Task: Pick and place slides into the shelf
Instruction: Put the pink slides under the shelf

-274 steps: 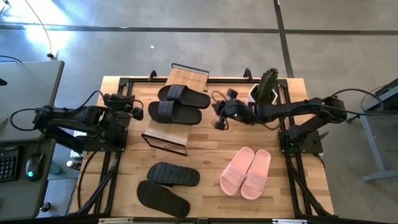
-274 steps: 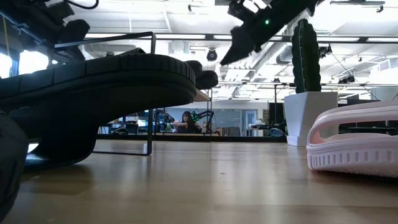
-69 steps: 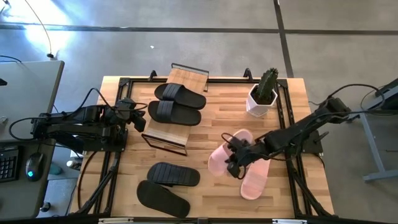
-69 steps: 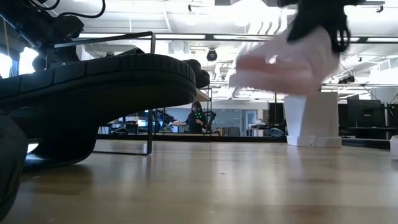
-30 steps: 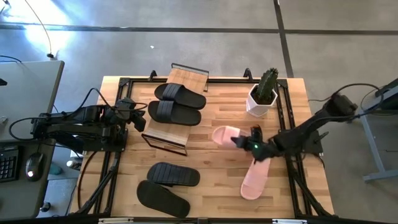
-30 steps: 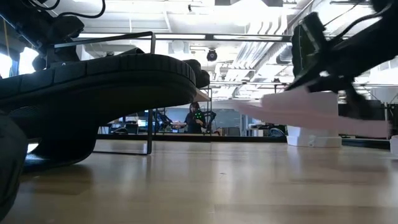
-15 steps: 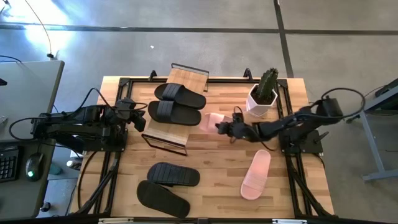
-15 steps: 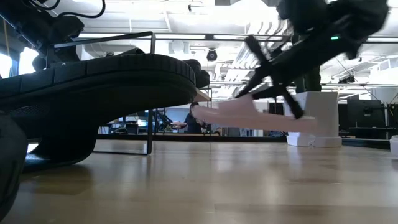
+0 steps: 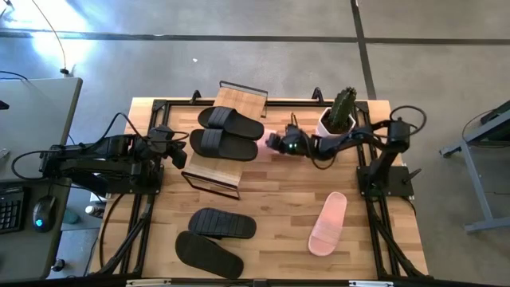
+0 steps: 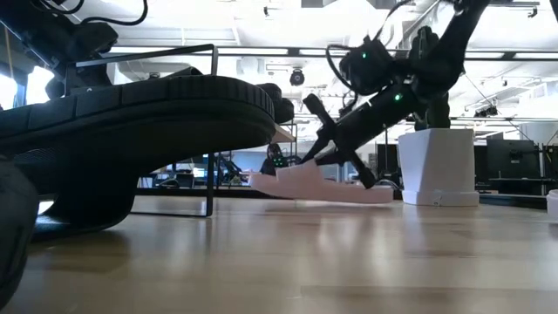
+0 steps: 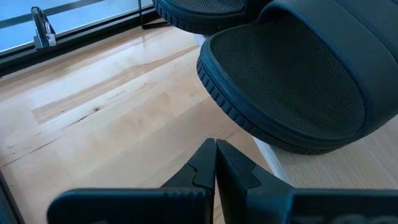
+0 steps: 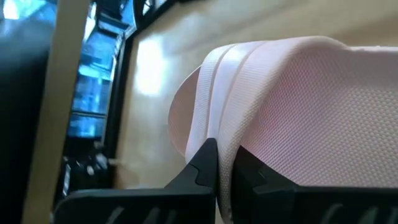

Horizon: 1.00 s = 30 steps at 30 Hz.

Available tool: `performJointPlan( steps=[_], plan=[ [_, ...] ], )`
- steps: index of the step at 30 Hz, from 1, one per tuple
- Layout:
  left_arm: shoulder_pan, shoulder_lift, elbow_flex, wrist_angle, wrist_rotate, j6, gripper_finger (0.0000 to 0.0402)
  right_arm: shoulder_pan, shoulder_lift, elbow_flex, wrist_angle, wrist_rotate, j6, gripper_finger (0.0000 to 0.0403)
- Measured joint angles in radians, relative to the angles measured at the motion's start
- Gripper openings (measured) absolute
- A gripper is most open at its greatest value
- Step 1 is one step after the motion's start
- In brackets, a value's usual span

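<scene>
My right gripper (image 9: 276,143) is shut on a light pink slide (image 10: 323,187), held low over the table just right of the shelf (image 9: 217,169). From above only a bit of that pink slide (image 9: 262,147) shows past the gripper. Two black slides (image 9: 232,121) (image 9: 224,144) lie across the shelf's slanted boards. The other pink slide (image 9: 327,223) lies flat at the table's near right. Two more black slides (image 9: 222,224) (image 9: 209,253) lie near the front edge. My left gripper (image 9: 180,156) waits shut by the shelf's left side, touching nothing. My right gripper pinches the edge of the pink slide's wide strap (image 12: 231,134) between its two fingers. The fingers come from the table's right, slanting down. The slide hangs almost level under them, its sole (image 10: 349,195) close to the tabletop; whether it touches, I cannot tell.
A white pot with a cactus (image 9: 338,119) stands at the far right, close behind my right arm. Bare wood lies between the shelf and the near pink slide. A desk with a keyboard and mouse (image 9: 41,214) stands off the table's left.
My right gripper has carried the pink slide from the table's middle right toward the far left, up to the shelf's right side, sinking a good way. The slide has come down from a raised, tilted pose to almost level, close over the table.
</scene>
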Motion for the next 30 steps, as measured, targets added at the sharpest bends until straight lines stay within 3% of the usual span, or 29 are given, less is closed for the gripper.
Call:
performJointPlan(
  steps=[7,13,24,30],
  plan=[
    [0.000,0.000,0.000,0.000,0.000,0.000,0.0001,-0.099,0.002,0.002,0.023,-0.073,0.007,0.0000],
    [0.000,0.000,0.000,0.000,0.000,0.000,0.0001,-0.110,0.009,0.064,0.019,-0.075,-0.010,0.0000],
    [0.000,0.000,0.000,0.000,0.000,0.000,0.0001,-0.141,0.165,0.273,-0.060,-0.131,-0.020,0.0000],
    [0.000,0.000,0.000,0.000,0.003,0.000,0.0001,-0.178,0.184,0.276,-0.067,-0.166,-0.020,0.0000]
  ],
)
